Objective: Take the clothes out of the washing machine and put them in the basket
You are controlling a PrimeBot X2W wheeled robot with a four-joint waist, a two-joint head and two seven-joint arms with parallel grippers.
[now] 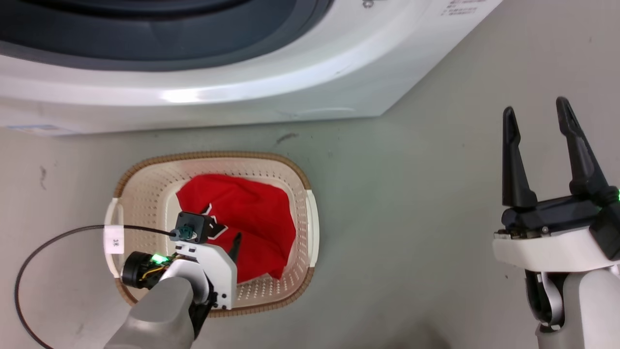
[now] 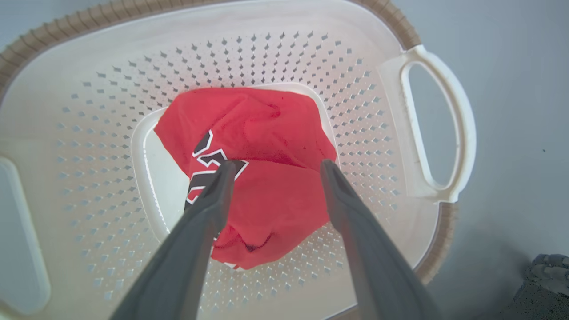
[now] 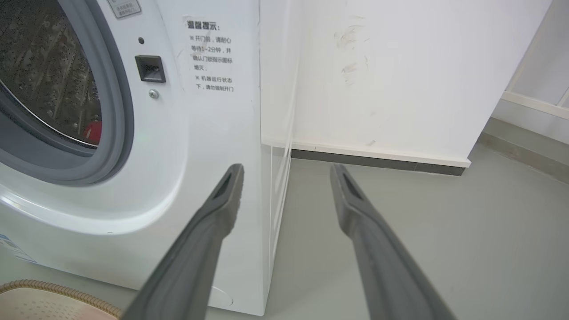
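Clothes [image 2: 275, 124] lie in the basket [image 2: 89, 133] beneath the spread, empty left claw [image 2: 278, 163]; rising, a finger could snag fabric. Right claw [image 1: 534, 106] gapes idle.

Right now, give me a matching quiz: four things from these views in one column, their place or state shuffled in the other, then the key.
Things
1. lettered red garment
2. left gripper
3. right gripper
4. washing machine

Place or state
A. fingers open, over bare floor
B. a bit of red fabric showing in its drum
C. lying in the basket
D. fingers open, over the basket

Pairs: 1-C, 2-D, 3-A, 4-B
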